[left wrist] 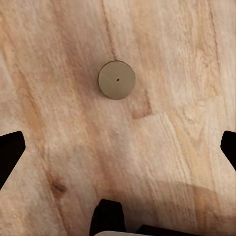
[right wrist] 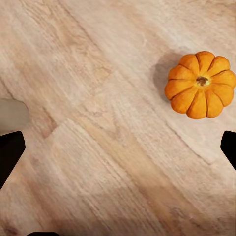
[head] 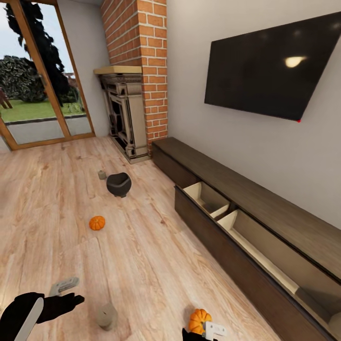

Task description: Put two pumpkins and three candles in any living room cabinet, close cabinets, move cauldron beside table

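One orange pumpkin [head: 97, 222] lies out on the wood floor. The other pumpkin [head: 199, 320] is near the bottom edge, beside my right gripper [head: 208, 332]. In the right wrist view that pumpkin [right wrist: 200, 84] lies off to one side of the right gripper [right wrist: 118, 147], whose fingers are spread wide with bare floor between them. A beige candle [head: 107, 316] stands near my left gripper [head: 71, 292]. In the left wrist view this candle [left wrist: 116, 79] is seen end-on, beyond the open left gripper [left wrist: 118, 147]. Another candle [head: 102, 174] sits by the dark cauldron [head: 119, 184]. The long dark cabinet [head: 222, 227] has a front pulled open, showing pale compartments.
A brick fireplace [head: 128, 109] stands at the back, with glass doors [head: 42, 94] to its left. A television [head: 279, 66] hangs on the wall above the cabinet. A beige shape [right wrist: 12, 114] shows at the edge of the right wrist view. Wood floor [head: 47, 199] stretches to the left.
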